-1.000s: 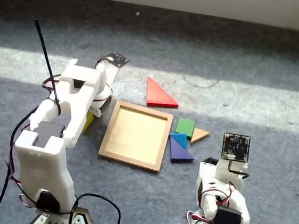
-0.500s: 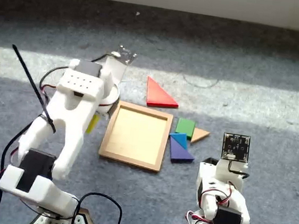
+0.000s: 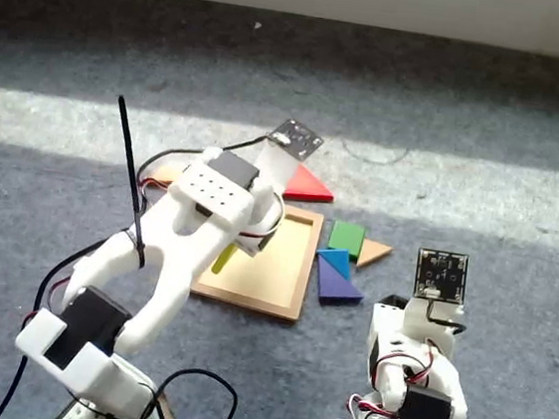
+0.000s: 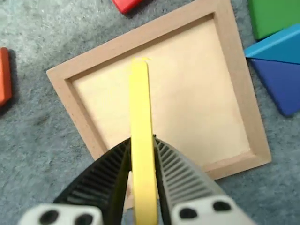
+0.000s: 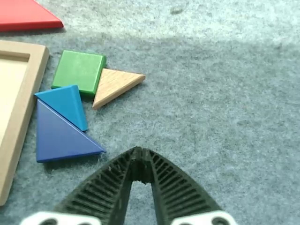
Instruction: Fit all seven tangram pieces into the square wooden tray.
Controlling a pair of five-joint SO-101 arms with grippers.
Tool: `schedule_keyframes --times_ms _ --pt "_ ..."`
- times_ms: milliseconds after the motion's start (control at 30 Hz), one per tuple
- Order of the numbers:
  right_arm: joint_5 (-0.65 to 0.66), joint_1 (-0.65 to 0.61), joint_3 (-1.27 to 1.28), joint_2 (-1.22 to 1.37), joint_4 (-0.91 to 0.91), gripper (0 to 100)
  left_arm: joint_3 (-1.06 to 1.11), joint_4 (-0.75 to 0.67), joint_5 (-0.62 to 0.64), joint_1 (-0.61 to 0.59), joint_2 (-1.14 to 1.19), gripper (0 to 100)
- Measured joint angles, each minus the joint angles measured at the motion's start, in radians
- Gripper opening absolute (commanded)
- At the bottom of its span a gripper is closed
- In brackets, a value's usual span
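Above the square wooden tray point(image 4: 82, 72), my left gripper point(image 4: 141, 139) gripped a flat yellow tangram piece point(image 4: 139, 103) on edge, having swung in from the grey carpet point(image 3: 490, 112) off the tray's left side within the last second. With the tray bare, this looked like the first placement. My right gripper point(image 5: 138, 152), closed on nothing, hung near the green square block point(image 5: 78, 70) and dark blue triangle point(image 5: 58, 138).

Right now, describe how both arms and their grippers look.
Both arms are white, blocky shells with black servo motors. The left arm carries a thin black strap and looping black cable; the right arm shows red and black wires and a square black camera board. The left gripper and right gripper have black ribbed fingers on white bases.
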Motion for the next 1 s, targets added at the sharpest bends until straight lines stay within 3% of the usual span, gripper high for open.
schedule_keyframes --times_ms 233,433,733,933,1000 --pt "0.000 0.000 0.000 0.000 0.000 2.4 0.020 -0.101 0.081 0.069 0.037 1" --pt "0.000 0.000 0.000 0.000 0.000 2.4 -0.069 -0.112 0.166 0.106 0.215 1" --pt "0.000 0.000 0.000 0.000 0.000 2.4 -0.103 -0.115 0.322 0.170 0.235 1" --pt "0.000 0.000 0.000 0.000 0.000 2.4 -0.103 -0.115 0.331 0.181 0.235 24" --pt "0.000 0.000 0.000 0.000 0.000 2.4 -0.106 -0.110 0.333 0.180 0.235 25"
